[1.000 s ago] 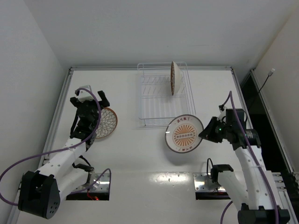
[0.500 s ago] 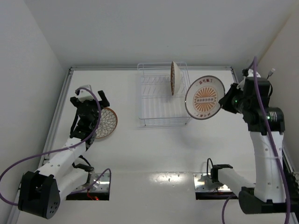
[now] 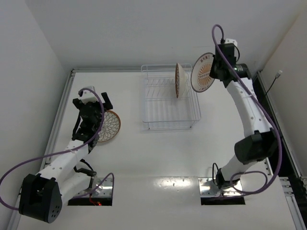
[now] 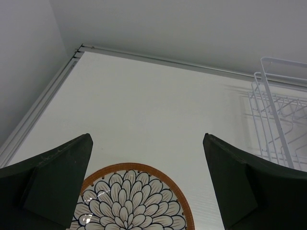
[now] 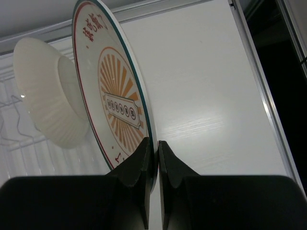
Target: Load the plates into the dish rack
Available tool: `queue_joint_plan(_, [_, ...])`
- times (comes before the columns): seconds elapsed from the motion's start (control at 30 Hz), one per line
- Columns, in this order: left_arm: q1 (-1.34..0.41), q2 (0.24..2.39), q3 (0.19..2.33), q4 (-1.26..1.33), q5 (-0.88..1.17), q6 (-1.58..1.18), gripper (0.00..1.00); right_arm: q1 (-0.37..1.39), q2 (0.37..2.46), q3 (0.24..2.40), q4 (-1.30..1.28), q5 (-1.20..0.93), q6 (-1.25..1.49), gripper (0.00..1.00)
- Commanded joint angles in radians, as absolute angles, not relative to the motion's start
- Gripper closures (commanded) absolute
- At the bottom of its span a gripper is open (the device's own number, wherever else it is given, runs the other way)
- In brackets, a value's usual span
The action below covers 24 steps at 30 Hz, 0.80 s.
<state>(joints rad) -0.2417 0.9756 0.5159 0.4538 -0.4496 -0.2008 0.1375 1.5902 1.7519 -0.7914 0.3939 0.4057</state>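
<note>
The white wire dish rack stands at the back middle of the table; one plate stands upright in it, edge-on. My right gripper is shut on the rim of the white sunburst plate, holding it upright in the air just right of the rack's far corner. In the right wrist view the sunburst plate sits between the closed fingers, with the racked plate's pale back behind it. My left gripper is open above the brown-rimmed petal plate, which lies flat on the table.
A raised rail runs along the table's back and left edges. The rack's left end shows in the left wrist view. Mount plates sit at the near edge. Walls close in at the back and both sides.
My right arm has swung up and back with the sunburst plate, from the near right of the rack to its far right corner, turning the plate upright. The left arm has hardly moved.
</note>
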Motion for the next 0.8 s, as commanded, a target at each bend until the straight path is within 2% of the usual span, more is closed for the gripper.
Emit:
queue_joint_plan(0.0, [-0.249, 0.982, 0.558, 0.474, -0.448, -0.184, 0.00, 0.178, 1.690, 1.856, -0.626, 0.526, 0.357, 1.00])
queue_joint_plan(0.13, [-0.249, 0.992, 0.568, 0.465, -0.448, -0.175, 0.00, 0.201, 1.836, 1.963, -0.649, 0.555, 0.344, 1.00])
queue_joint_plan(0.37, [-0.249, 1.020, 0.577, 0.456, -0.439, -0.175, 0.00, 0.253, 1.966, 2.000, -0.536, 0.663, 0.319, 1.00])
queue_joint_plan(0.77, [-0.249, 1.039, 0.607, 0.428, -0.407, -0.175, 0.00, 0.311, 2.049, 1.945, -0.431, 0.684, 0.224, 1.00])
